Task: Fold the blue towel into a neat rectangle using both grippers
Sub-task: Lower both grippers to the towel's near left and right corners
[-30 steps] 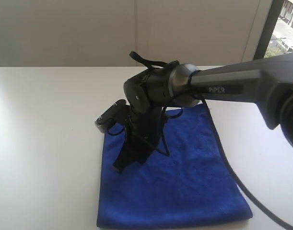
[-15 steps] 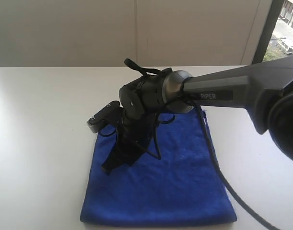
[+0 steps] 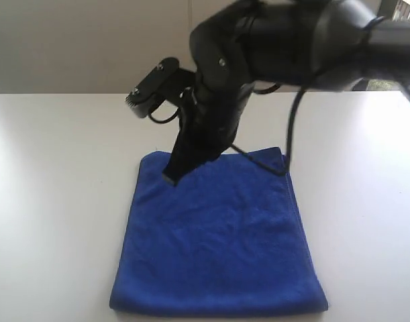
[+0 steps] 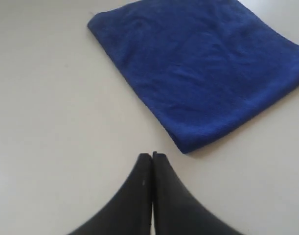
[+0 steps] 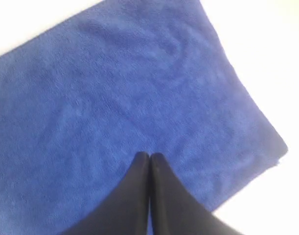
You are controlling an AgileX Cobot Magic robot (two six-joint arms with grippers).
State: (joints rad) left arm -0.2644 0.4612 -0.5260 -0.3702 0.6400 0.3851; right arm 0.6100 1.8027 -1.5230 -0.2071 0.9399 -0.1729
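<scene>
Right gripper, jaws clenched on nothing, hangs over the far-left corner of the blue towel lying flat on the table, the left gripper nearly shut high over bare table; a low pass might drag and rumple the cloth.

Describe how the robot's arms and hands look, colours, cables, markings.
Both hands are matte black: the left hand and right hand each have two smooth fingers tapering to a narrow tip. In the exterior view the right arm is bulky, rounded and dark, with thin black cables looping off it and a small black block with a greyish end at its wrist. No lettering is readable.
</scene>
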